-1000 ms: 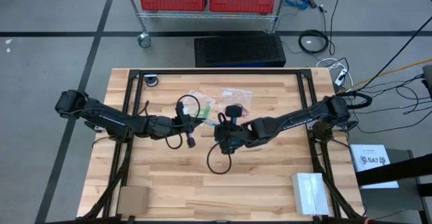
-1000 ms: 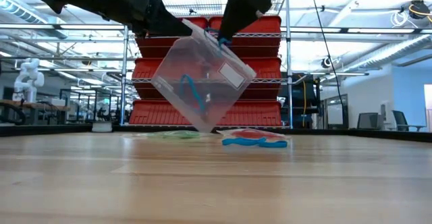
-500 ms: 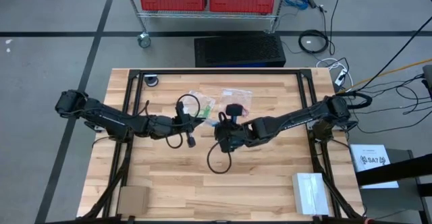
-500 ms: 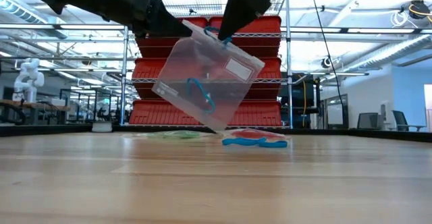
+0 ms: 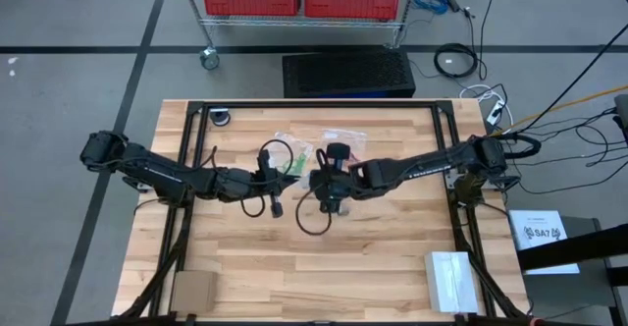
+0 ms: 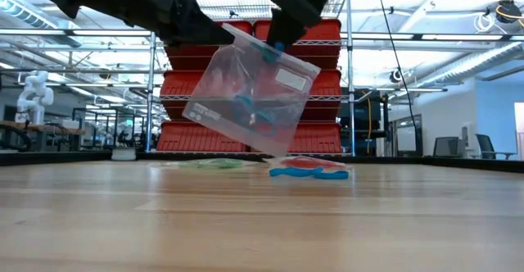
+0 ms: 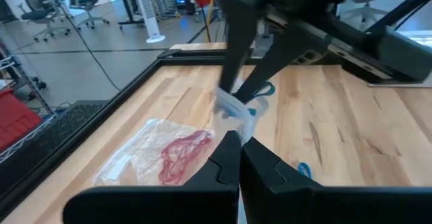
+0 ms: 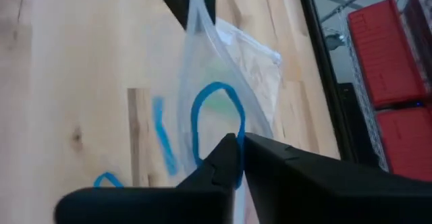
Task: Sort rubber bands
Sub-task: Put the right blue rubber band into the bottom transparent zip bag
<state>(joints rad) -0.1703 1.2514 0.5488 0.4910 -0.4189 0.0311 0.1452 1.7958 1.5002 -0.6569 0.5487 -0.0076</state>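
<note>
From the high view I see my left gripper (image 5: 287,173) and right gripper (image 5: 316,176) meeting mid-table (image 5: 392,257), the right one nearer the left than a second ago.

In the low view the left holds the clear plastic zip bag (image 6: 250,100) aloft by its top edge; the right holds a blue rubber band at the bag's mouth. The bag now tilts flatter.

The left wrist view shows my left jaws clamped on the bag's rim, a bag of red rubber bands (image 7: 181,156) lying beyond.

The right wrist view shows the right jaws nearly together on a blue rubber band, its loop just ahead.
</note>
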